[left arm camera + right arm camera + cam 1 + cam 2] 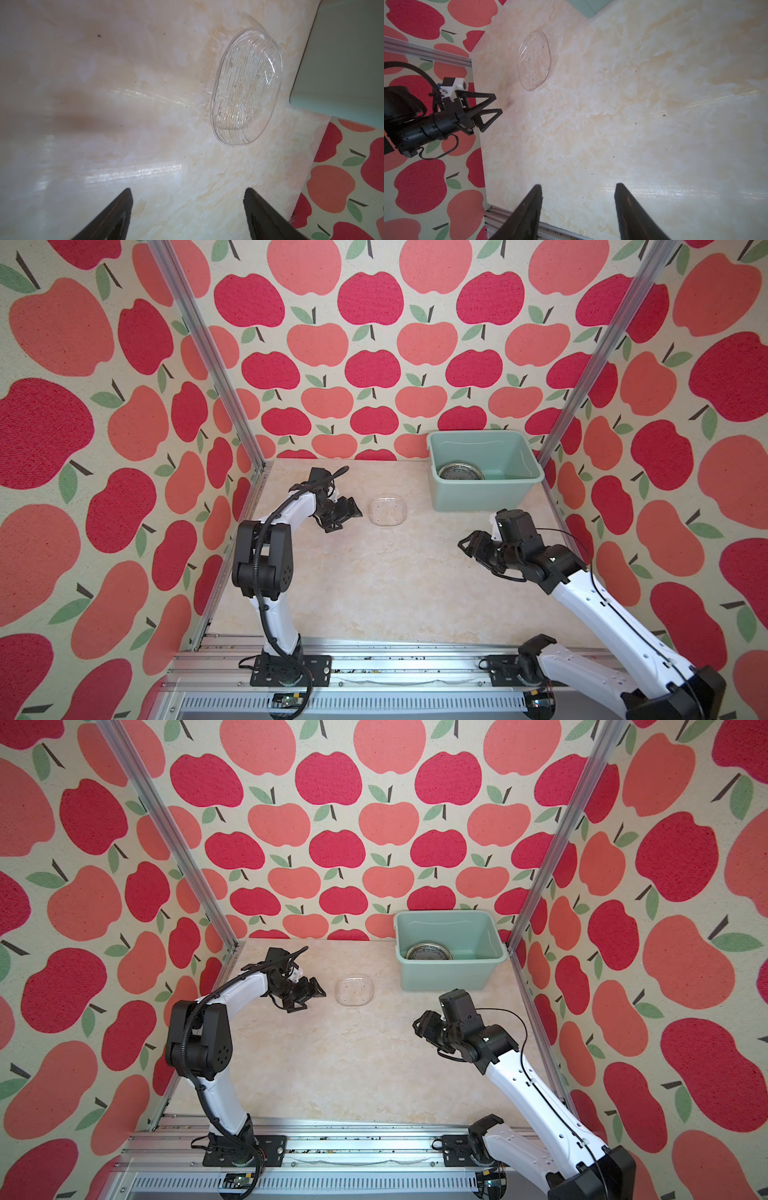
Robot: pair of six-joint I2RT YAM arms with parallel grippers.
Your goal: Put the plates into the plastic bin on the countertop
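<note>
**A:** Where was the clear, ribbed, rounded-oblong glass plate (388, 511)?

**B:** It lay flat on the beige marble-patterned countertop (374, 585), toward the back and left of the middle. It was well apart from the pale mint-green rectangular plastic bin (478, 495) at the back right. At least one round plate (462, 471) with a dark rim already lay in the bin's bottom.

**A:** Which arm was nearer?

**B:** The left gripper (348, 516), clearly. It hovered just beside the glass plate's left edge without touching it, and the plate lay between its fingers and the bin. The right gripper (467, 542) hung near the bin's front, well apart from the glass plate.

**A:** And the fingers?

**B:** Both pairs were spread apart and empty. Each wrist view showed only bare counter between them.

**A:** The plate's long axis?

**B:** In both top views it looked slightly wider across the counter than deep. So a narrow end probably faced the left fingers, though I couldn't be sure. I judged the next move to be the left arm taking that near rim.
</note>
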